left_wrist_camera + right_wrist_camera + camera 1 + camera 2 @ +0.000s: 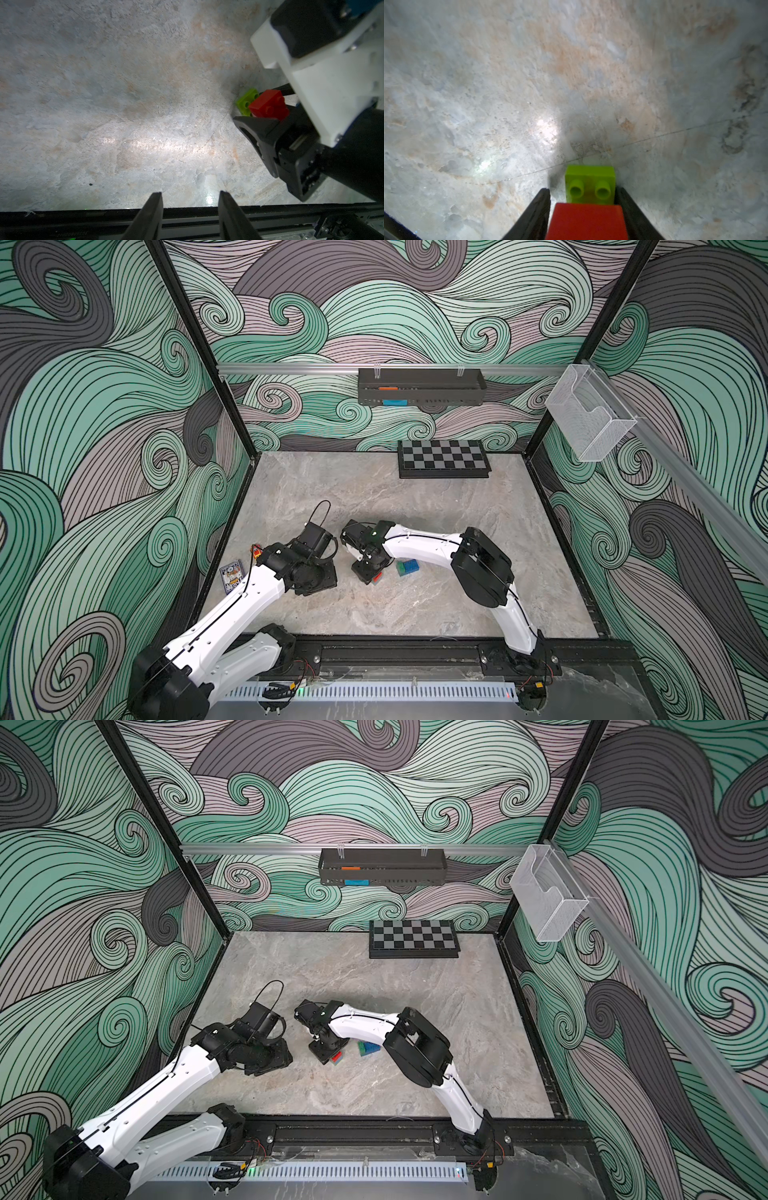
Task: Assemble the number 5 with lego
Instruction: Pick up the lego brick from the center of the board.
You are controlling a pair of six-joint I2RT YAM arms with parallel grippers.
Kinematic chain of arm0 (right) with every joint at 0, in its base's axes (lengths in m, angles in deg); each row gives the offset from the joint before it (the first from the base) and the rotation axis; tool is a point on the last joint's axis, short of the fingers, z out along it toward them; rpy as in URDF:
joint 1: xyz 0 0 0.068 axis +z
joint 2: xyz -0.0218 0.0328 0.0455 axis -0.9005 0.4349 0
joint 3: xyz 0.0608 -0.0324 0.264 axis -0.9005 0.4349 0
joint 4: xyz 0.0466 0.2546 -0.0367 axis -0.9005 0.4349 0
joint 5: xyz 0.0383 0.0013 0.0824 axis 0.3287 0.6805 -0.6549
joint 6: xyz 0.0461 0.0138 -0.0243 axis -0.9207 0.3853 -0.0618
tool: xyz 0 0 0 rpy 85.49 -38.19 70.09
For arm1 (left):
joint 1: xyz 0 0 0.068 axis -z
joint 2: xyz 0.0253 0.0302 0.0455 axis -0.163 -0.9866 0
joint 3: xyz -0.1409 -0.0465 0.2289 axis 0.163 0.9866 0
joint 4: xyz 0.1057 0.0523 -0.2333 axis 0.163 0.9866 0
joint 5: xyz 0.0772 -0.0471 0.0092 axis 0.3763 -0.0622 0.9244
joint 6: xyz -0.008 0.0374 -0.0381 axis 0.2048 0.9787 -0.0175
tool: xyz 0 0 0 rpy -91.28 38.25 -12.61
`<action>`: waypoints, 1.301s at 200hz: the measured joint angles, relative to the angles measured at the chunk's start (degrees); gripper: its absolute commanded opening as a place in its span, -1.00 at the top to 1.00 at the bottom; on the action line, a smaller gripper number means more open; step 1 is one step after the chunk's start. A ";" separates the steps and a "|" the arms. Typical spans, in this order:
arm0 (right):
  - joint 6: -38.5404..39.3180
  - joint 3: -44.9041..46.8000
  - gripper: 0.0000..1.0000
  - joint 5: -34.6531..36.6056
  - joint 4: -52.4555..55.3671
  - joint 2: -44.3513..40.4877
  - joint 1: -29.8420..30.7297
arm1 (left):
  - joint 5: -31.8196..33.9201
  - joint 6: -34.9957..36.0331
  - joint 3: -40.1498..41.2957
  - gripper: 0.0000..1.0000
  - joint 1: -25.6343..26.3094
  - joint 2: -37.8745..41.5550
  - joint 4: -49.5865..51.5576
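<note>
A red brick (587,222) sits stacked on a lime green brick (589,185) on the marble table (415,510). My right gripper (584,190) points down over this stack with a finger on each side, closing on the red brick (268,104). The lime green brick (247,100) juts out from under it. A blue brick (412,566) with a dark green brick (402,569) against it lies just right of that gripper, partly under the right forearm. My left gripper (190,194) hangs over bare table to the left, its fingers apart with nothing between them.
A red-and-yellow toy car (256,551) and a patterned card box (231,574) lie at the table's left edge beside the left arm. A folded chessboard (442,459) lies at the back. On the walls hang a black tray (419,387) and a clear holder (590,423).
</note>
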 measured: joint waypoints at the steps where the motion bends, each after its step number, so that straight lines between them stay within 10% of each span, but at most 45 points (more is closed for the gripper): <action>1: 0.04 -0.04 0.08 0.00 0.04 0.02 0.00 | 0.02 0.00 0.00 0.04 0.00 0.00 0.00; 152: 1.36 0.42 0.53 0.35 1.27 -1.03 0.00 | 0.13 0.07 0.00 0.04 0.00 -0.22 -0.07; 260: 1.14 16.94 0.51 2.51 1.68 -27.96 -5.57 | -8.57 4.00 0.11 0.04 3.23 -12.41 -8.33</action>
